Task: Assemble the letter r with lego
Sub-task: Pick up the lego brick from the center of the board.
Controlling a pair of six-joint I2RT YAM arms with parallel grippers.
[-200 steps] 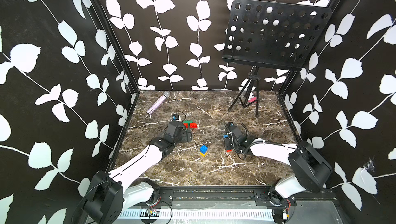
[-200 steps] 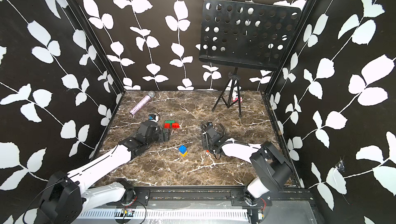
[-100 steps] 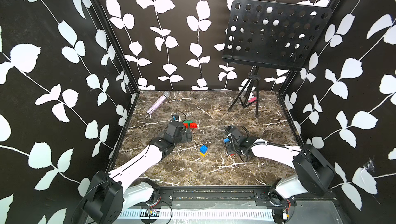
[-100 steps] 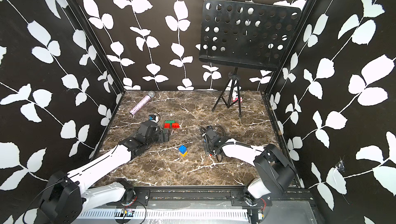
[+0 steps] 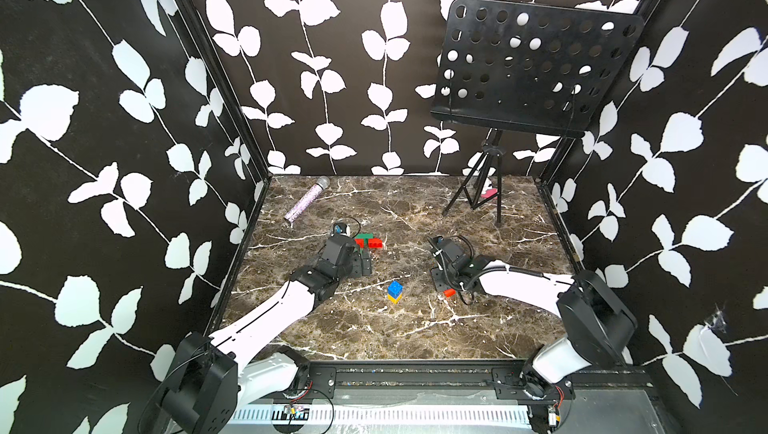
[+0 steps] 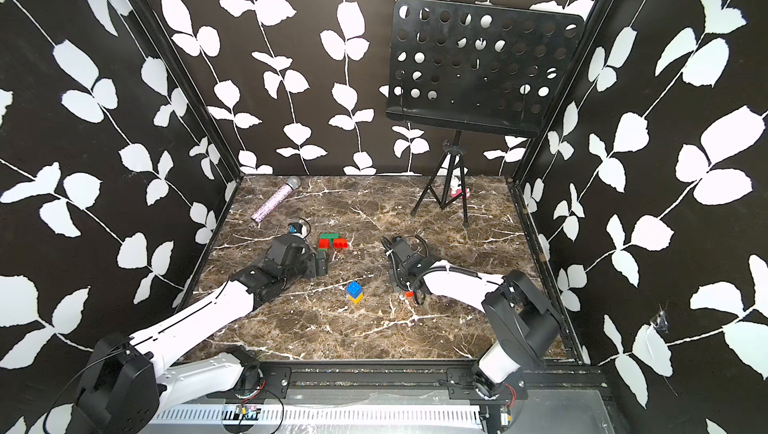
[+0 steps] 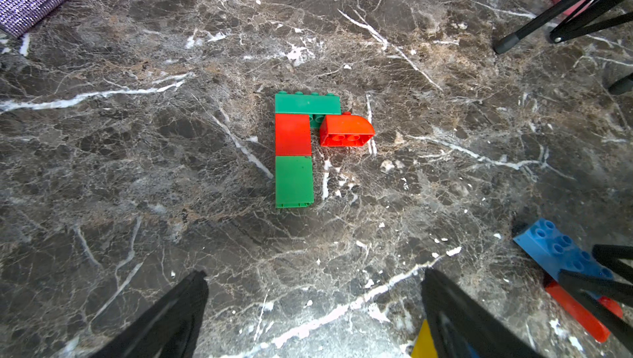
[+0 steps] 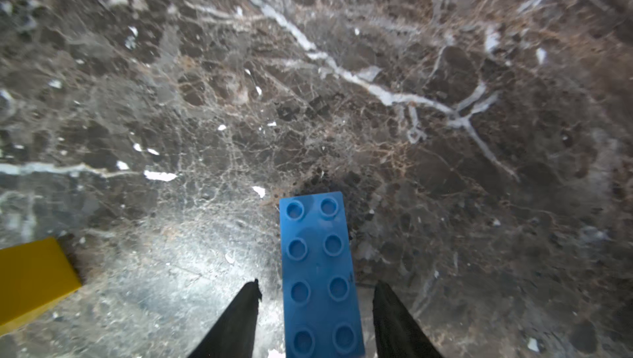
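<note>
The right gripper (image 8: 317, 284) has its fingers (image 8: 236, 322) spread either side of a long blue brick (image 8: 313, 229), clear of it, well apart from the green-and-red r (image 7: 294, 140). The left gripper (image 7: 314, 272), fingers wide and empty, hovers just short of that r: green bar (image 7: 307, 104), stem, and a red curved brick (image 7: 346, 131) that looks loose. I'd call it nearly done. A blue-on-yellow stack (image 5: 395, 290) sits unused nearby.
</note>
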